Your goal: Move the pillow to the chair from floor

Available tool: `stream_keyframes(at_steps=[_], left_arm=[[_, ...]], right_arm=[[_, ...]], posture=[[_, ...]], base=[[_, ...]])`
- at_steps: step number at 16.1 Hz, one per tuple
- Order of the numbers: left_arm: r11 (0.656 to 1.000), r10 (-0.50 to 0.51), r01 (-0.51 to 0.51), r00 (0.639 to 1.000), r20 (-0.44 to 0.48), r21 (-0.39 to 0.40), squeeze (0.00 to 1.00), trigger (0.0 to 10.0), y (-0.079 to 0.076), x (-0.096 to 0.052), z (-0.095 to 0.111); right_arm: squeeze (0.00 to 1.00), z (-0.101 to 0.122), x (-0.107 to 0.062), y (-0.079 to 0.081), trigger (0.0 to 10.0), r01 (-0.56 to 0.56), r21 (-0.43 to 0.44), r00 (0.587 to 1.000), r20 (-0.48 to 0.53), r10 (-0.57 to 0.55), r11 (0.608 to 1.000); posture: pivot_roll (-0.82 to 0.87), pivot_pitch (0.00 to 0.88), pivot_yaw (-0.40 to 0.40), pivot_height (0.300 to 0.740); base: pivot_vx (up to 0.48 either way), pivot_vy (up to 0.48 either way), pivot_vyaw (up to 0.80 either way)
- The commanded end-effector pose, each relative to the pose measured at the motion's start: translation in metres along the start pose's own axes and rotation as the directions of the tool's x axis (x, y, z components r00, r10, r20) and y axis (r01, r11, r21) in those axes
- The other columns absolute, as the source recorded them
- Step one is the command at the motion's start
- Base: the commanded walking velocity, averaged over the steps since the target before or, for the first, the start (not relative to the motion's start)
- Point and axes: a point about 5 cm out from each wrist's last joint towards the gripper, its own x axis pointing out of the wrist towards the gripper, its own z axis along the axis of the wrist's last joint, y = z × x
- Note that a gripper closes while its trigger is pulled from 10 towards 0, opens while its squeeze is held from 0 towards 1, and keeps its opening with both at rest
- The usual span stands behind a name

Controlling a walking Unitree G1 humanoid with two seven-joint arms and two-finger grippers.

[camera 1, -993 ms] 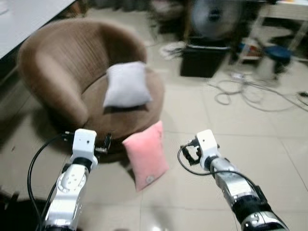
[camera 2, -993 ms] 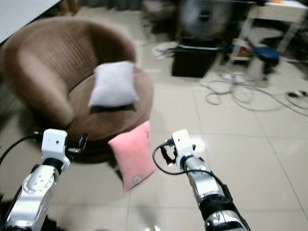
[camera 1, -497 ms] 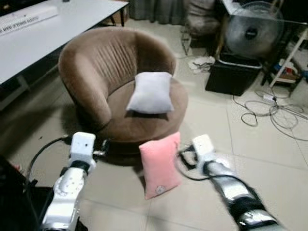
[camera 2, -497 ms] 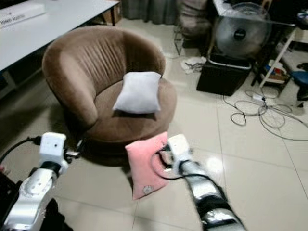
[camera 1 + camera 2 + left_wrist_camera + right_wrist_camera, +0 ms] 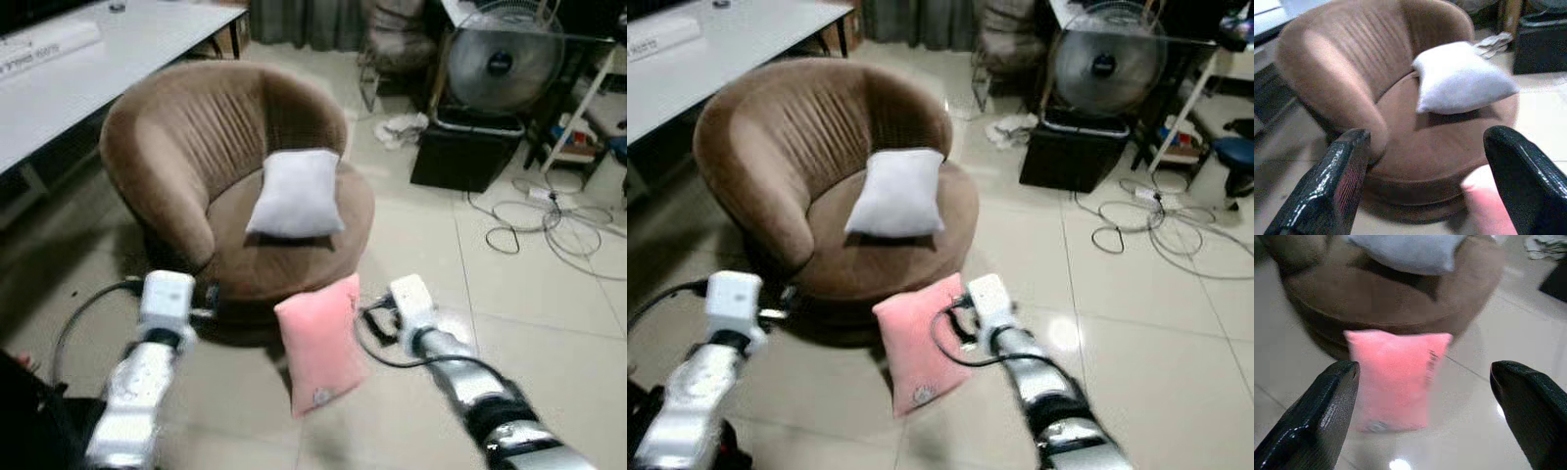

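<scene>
Pink pillow (image 5: pixel 319 343) leans vs chair (image 5: pixel 186 157) on floor; left gripper (image 5: pixel 1425 186) & right gripper (image 5: pixel 1425 396) both spread wide, empty.

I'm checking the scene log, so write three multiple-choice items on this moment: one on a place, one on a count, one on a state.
1. Where is the pink pillow?
A. on the chair seat
B. on the floor, against the chair's front
C. on the table

2. How many pillows are there?
A. one
B. two
C. three

3. How are the right claw's fingers?
A. spread open, holding nothing
C. shut on the pink pillow
B. shut on a cable

Key: 1 B, it stands on the tiles before the brown chair. 2 B, one pink, one white pillow on the seat. 3 A, the right wrist view shows a wide gap with the pink pillow beyond.
</scene>
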Motion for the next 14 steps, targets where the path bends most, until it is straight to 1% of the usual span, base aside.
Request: stream_keyframes(at_steps=[1,4,7,10,14], left_arm=[[1.0,0.01,-0.01,1.0,0.002,0.018,0.0,10.0,0.007,0.0,0.002],[1.0,0.007,-0.007,1.0,0.004,0.018,0.0,10.0,0.007,0.0,0.002],[1.0,0.005,-0.005,1.0,0.003,0.017,0.0,10.0,0.006,0.0,0.002],[1.0,0.0,0.0,1.0,0.0,0.018,0.0,10.0,0.007,0.001,0.001],[1.0,-0.009,0.009,1.0,-0.003,0.027,0.0,10.0,0.009,0.003,0.002]], right_arm=[[0.0,0.006,0.003,0.003,10.0,-0.007,-0.014,1.0,0.019,0.008,1.0],[0.0,0.005,0.003,0.004,10.0,-0.009,-0.015,1.0,0.019,0.009,1.0],[0.0,0.002,0.002,0.002,10.0,0.0,0.02,1.0,0.017,0.0,1.0],[0.0,-0.002,0.002,0.003,10.0,0.003,0.024,1.0,0.004,-0.003,1.0],[0.0,-0.01,0.0,0.002,10.0,0.027,0.063,0.999,-0.023,-0.026,0.998]], posture=[[0.15,0.0,-0.036,0.74],[0.14,0.0,-0.034,0.74],[0.14,0.0,-0.034,0.74],[0.14,0.0,-0.028,0.74],[0.13,0.0,-0.009,0.74]], base=[[0.307,0.0,0.0],[0.319,0.0,0.57],[0.33,0.0,0.0],[0.33,0.0,0.0],[0.33,0.0,0.0]])
